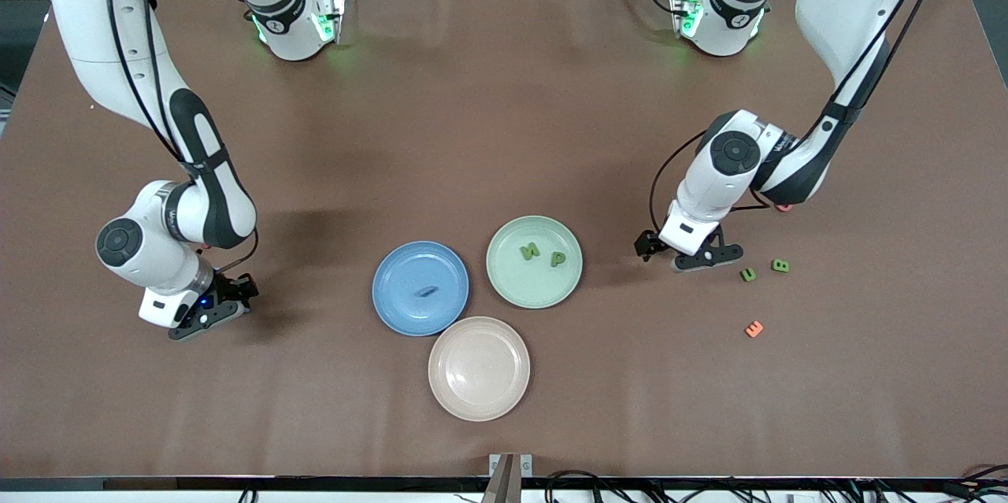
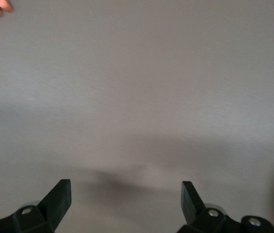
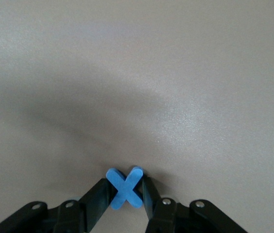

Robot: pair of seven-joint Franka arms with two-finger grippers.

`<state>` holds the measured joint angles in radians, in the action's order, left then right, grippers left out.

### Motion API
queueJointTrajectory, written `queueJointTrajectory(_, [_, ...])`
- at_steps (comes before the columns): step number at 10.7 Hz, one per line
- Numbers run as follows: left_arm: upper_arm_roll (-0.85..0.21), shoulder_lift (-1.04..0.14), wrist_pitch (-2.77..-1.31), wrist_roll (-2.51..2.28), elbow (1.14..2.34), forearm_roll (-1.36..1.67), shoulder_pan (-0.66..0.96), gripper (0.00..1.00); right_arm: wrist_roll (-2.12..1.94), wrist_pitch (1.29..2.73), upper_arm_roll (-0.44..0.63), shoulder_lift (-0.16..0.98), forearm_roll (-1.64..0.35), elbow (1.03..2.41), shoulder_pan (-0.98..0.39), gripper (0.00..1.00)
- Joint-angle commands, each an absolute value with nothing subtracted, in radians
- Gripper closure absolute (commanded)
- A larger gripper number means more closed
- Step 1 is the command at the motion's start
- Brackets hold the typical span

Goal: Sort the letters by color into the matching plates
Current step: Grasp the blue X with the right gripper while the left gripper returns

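Beige-pink plate [image 1: 479, 368] nearest; blue X [image 3: 125, 188] clamped in right end effector [image 3: 125, 194]

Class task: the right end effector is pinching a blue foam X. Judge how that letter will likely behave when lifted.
The blue X sits clamped between the right end effector fingers, so it probably lifts easily: it looks small, chunky and foam-like, likely very light. Its matte surface suggests little slipping. Being soft, it may squash slightly in the grip. Its flat, cross-shaped form makes rolling unlikely if dropped.

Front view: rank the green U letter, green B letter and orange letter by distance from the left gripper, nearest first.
From the left gripper, low over the table:
1. Green U foam letter, beside the gripper.
2. Green B foam letter, beside the U.
3. Orange foam letter, nearest the front camera.
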<state>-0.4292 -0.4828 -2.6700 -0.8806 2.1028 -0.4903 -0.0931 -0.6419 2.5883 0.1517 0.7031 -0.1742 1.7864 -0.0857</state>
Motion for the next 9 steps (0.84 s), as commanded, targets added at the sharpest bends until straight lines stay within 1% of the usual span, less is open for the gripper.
queueJointTrajectory(1, [-0.439,-0.486,-2.683,-0.737,2.123,-0.549,-0.198,0.00,-0.646,2.603,0.110,0.700,-0.201,1.804,-0.063,0.65])
queueJointTrajectory(3, [-0.433,-0.511,-2.669,-0.733,2.097,-0.532,-0.250,0.00,-0.644,2.605,0.109,0.699,-0.218,1.804,-0.064,0.69])
queueJointTrajectory(4, [-0.433,-0.524,-2.625,-0.771,2.073,-0.529,-0.277,0.00,-0.644,2.605,0.109,0.699,-0.218,1.804,-0.064,0.72])
queueJointTrajectory(5, [-0.433,-0.535,-2.558,-0.779,2.039,-0.528,-0.282,0.00,-0.644,2.603,0.109,0.699,-0.218,1.804,-0.063,0.73])
queueJointTrajectory(6, [-0.433,-0.554,-2.471,-0.781,1.990,-0.528,-0.282,0.00,-0.644,2.600,0.109,0.693,-0.218,1.804,-0.061,0.78])
queueJointTrajectory(7, [-0.433,-0.575,-2.403,-0.779,1.946,-0.528,-0.282,0.00,-0.643,2.589,0.104,0.687,-0.218,1.798,-0.060,0.80])
queueJointTrajectory(9, [-0.433,-0.603,-2.390,-0.776,1.916,-0.526,-0.284,0.00,-0.631,2.589,0.100,0.680,-0.230,1.793,-0.058,0.80])
